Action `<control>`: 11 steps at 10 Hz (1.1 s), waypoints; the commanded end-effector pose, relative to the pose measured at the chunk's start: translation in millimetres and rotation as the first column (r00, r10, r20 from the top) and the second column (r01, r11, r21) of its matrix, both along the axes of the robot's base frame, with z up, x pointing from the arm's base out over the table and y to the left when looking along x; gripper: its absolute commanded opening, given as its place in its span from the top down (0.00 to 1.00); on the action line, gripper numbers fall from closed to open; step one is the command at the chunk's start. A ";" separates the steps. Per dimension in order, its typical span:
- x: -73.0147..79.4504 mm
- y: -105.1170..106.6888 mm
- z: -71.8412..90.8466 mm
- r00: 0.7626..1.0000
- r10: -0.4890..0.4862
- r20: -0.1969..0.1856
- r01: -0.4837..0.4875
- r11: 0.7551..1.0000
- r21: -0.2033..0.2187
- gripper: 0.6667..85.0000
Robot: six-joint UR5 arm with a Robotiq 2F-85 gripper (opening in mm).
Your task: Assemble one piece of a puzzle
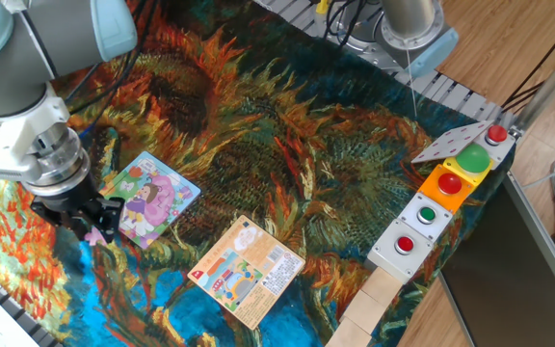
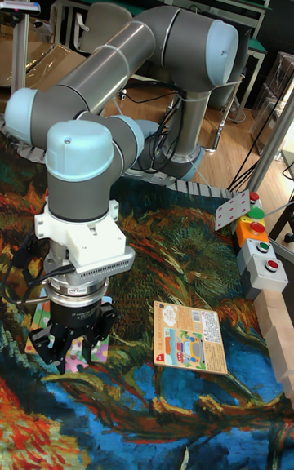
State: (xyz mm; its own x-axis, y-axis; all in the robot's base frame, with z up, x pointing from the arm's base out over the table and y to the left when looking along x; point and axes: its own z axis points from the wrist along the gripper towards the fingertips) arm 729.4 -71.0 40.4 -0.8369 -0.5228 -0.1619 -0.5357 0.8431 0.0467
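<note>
Nearest, orange-peach card (image 1: 248, 269) lies flat on the sunflower-print cloth (image 1: 287, 135), lower corner near the picture's bottom edge. Left of it, gripper (image 1: 92, 227) hangs low, fingers pinched on the piece (image 1: 95, 234); only a pink sliver shows. Piece sits just at the near-left edge of the puzzle (image 1: 150, 200); contact unclear. In the tall view, gripper body hides most of the puzzle. Farther right, button boxes (image 1: 443, 200), partly cut by a grey plate (image 1: 451, 142).

Open cloth lies from twelve to three o'clock of the puzzle (image 1: 148, 199), while the printed card (image 1: 247, 269) blocks four o'clock and the button boxes (image 1: 438, 204) line the far three o'clock edge.
</note>
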 end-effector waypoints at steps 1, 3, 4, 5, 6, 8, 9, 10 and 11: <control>-6.7 5.4 2.9 0.999 -0.043 -0.002 0.043 0.999 0.019 0.99; -24.3 10.5 5.3 0.998 -0.066 -0.010 0.067 0.997 0.041 0.99; -32.4 12.8 5.9 0.997 -0.080 -0.020 0.081 0.995 0.051 0.99; -37.5 16.2 6.9 0.995 -0.097 -0.036 0.100 0.993 0.064 0.99; -37.8 16.2 4.9 0.994 -0.098 -0.039 0.101 0.993 0.063 0.99; -35.9 7.3 1.1 0.997 -0.067 -0.029 0.068 0.997 0.023 0.99; -35.1 2.2 0.5 0.999 -0.050 -0.022 0.050 0.999 0.002 0.99; -34.7 -4.1 -0.2 0.999 -0.049 -0.019 0.048 0.999 -0.023 0.99; -34.3 -6.1 -0.3 0.999 -0.051 -0.017 0.050 0.998 -0.030 0.99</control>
State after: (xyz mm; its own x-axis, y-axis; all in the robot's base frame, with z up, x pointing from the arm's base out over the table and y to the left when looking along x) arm 694.7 -69.8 39.8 -0.8672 -0.4786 -0.1378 -0.4891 0.8705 0.0543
